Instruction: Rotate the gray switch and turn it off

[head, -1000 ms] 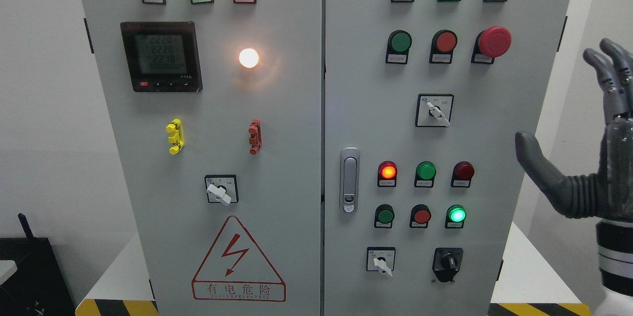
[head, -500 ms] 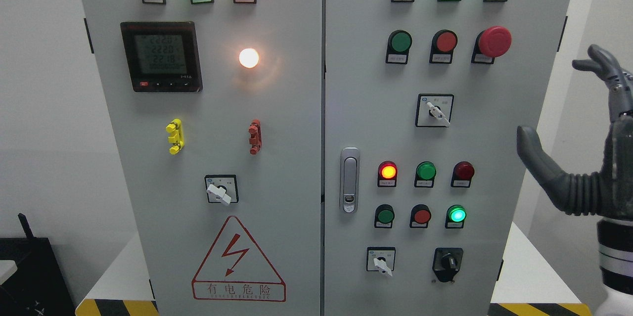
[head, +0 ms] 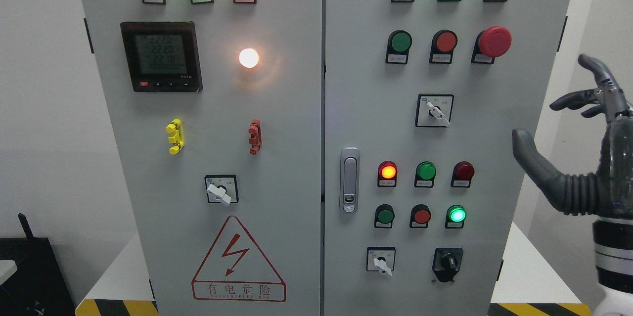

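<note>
Right hand (head: 576, 158) at right edge of frame: fingers, a second ago upright, now curl forward yet stay apart, holding nothing | gray switch (head: 437, 112), you'd judge, right of centre, well apart, untouched | left hand not visible | pre-shaping; reach not begun

Matt painted metal cabinet (head: 296, 123); glossy, probably plastic buttons (head: 446, 41); chrome handle (head: 349, 180).

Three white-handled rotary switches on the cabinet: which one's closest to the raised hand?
The upper one on the right door, below the red and green pushbuttons. The right hand hovers open at about its height; the other two switches sit lower and farther left.
</note>
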`<move>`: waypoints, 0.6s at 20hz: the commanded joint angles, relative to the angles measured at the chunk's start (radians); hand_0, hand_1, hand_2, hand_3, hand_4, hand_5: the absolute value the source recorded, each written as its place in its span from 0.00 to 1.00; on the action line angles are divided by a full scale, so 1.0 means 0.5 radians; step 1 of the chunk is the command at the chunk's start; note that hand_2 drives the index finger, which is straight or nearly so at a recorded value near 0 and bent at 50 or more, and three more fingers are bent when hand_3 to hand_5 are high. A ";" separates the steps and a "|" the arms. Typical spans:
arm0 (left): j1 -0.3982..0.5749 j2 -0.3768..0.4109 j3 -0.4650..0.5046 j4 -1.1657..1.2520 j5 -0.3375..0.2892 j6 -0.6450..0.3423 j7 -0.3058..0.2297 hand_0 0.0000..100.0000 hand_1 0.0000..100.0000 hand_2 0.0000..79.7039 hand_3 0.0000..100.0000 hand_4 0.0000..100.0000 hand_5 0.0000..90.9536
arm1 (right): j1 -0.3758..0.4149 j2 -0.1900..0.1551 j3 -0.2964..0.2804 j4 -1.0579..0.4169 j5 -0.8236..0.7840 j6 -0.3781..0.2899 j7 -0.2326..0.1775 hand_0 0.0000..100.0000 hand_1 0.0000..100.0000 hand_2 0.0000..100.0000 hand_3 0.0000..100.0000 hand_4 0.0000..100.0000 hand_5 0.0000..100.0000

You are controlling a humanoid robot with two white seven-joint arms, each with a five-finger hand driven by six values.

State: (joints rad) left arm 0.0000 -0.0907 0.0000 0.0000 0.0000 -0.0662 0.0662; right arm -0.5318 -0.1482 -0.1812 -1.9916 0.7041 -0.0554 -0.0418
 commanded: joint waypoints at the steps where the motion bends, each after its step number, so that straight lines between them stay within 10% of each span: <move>1: -0.018 0.000 0.015 -0.052 0.037 0.000 0.000 0.12 0.39 0.00 0.00 0.00 0.00 | 0.008 0.032 0.019 0.035 -0.080 0.034 0.013 0.15 0.56 0.34 0.88 0.92 1.00; 12: -0.018 0.000 0.015 -0.052 0.037 0.000 0.000 0.12 0.39 0.00 0.00 0.00 0.00 | 0.005 0.232 0.071 0.118 -0.089 0.098 0.136 0.15 0.58 0.50 0.96 0.96 1.00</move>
State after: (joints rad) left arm 0.0000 -0.0907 0.0000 0.0000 0.0000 -0.0662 0.0662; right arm -0.5281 -0.1039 -0.1673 -1.9646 0.6653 -0.0117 0.0192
